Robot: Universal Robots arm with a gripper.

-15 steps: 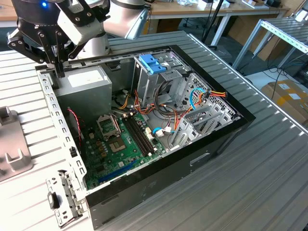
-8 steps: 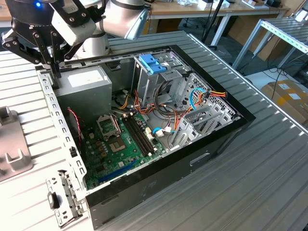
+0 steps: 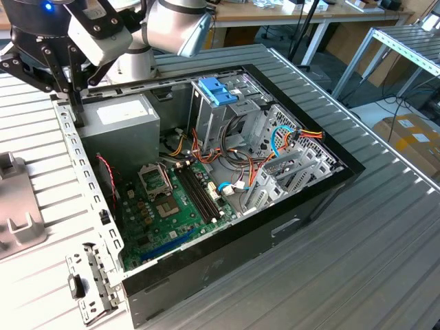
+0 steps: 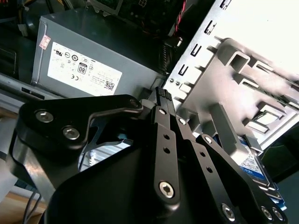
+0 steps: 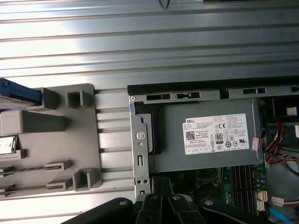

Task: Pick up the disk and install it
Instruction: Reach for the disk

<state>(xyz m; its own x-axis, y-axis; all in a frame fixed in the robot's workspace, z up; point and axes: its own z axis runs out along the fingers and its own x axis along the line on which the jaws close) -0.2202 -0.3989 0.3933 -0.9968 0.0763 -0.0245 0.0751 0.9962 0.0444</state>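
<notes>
Progress: nothing of the task shows as done.

- The disk (image 4: 251,161) lies outside the case (image 3: 275,210). In the second wrist view we see it seated in the grey fixture (image 4: 233,65), with its white-and-blue label facing sideways and a strip of light-blue frame along its edge. The fixture rests on the ribbed tabletop (image 3: 357,261), just beside the case's rear wall. We cannot tell how firmly the disk sits in its slot.
- The end effector (image 4: 162,93) has its fingers drawn together with nothing between them. We place it above the corner of the case, near the power supply (image 4: 117,51) and between that box and the fixture. It is apart from the disk and touches nothing that we can make out.
- In the first wrist view the power supply (image 5: 210,154) lies to one side of the perforated rear wall and the fixture (image 5: 84,121) to the other. This fits with the end effector hanging over the boundary between them.
- In the exterior view the cage (image 3: 216,93) with blue tabs stands inside the case, past the power supply and well apart from the arm (image 3: 172,24). Cables run close around it. We cannot see from here whether its bay is free.

Our judgement is that both the pick-up and the install are left to do, since the disk has not yet been grasped.
</notes>
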